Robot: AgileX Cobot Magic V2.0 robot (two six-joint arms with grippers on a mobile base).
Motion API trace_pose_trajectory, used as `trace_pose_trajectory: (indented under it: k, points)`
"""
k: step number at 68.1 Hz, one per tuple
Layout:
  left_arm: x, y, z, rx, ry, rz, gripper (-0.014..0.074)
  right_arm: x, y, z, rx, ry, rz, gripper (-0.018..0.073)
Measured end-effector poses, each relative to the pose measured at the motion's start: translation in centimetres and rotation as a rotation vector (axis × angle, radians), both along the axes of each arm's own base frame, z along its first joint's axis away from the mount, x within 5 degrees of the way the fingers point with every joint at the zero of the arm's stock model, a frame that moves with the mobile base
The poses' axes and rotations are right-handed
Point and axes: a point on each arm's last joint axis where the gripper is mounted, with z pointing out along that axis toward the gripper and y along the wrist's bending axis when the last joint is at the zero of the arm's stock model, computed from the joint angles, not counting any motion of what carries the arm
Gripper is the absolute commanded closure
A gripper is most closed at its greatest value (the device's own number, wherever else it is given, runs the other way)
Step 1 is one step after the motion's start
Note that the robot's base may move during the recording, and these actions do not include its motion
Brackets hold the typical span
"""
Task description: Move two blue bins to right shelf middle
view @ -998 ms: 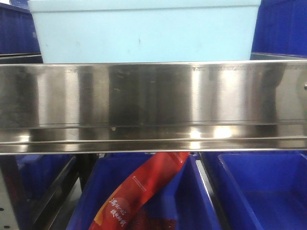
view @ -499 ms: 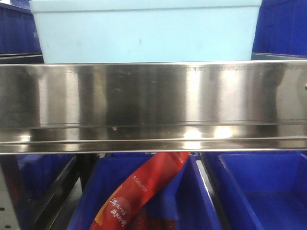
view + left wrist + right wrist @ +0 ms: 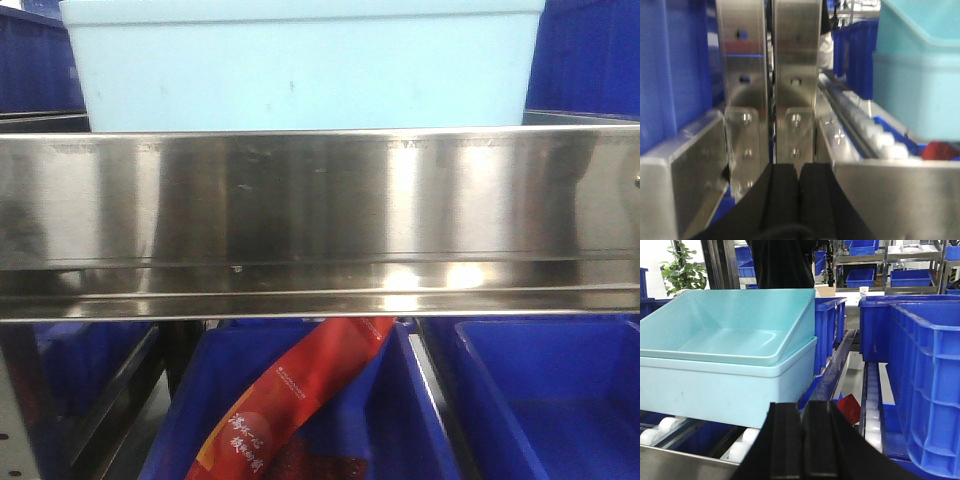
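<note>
Two pale blue bins (image 3: pixel 725 370) sat nested on the roller tracks (image 3: pixel 660 432) of the rack level, the upper one tilted inside the lower, rear edge raised. From the front view only the lower bin's smooth face (image 3: pixel 300 75) showed, directly above the broad steel front rail (image 3: pixel 320 215), which blocked everything beneath the bin's base.

Dark blue bins (image 3: pixel 920 375) flanked the pair on the same level; the one at right stood close, a roller lane between them. Below the rail, more dark blue bins (image 3: pixel 540 400) sat on the lower level, one holding a red packet (image 3: pixel 290 400) leaning diagonally.

Left wrist view alone showed the perforated steel uprights (image 3: pixel 770 85) dead ahead, the pale bin off to the right past a roller track. Right wrist view alone showed the bins' interiors, a dark-clothed person behind, a potted plant (image 3: pixel 682 272).

Left gripper (image 3: pixel 799 200): pads pressed together, nothing between. Right gripper (image 3: pixel 803 445): likewise closed, empty, low before the bins.
</note>
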Motion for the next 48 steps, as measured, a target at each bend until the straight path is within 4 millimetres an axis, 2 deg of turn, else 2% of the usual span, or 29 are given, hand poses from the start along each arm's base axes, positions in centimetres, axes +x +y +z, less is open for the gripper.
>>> trace_pose_trajectory:
  k: [8,48]
  points:
    - [0.22,0.0,-1.09,0.001,-0.004,0.003,0.0707,0.0,0.0,0.02,0.001,-0.002,0.0,0.0721]
    - [0.25,0.02,-0.9,0.0,-0.035,0.005,0.0707,0.0,0.0,0.02,0.001,-0.002,0.0,0.0721]
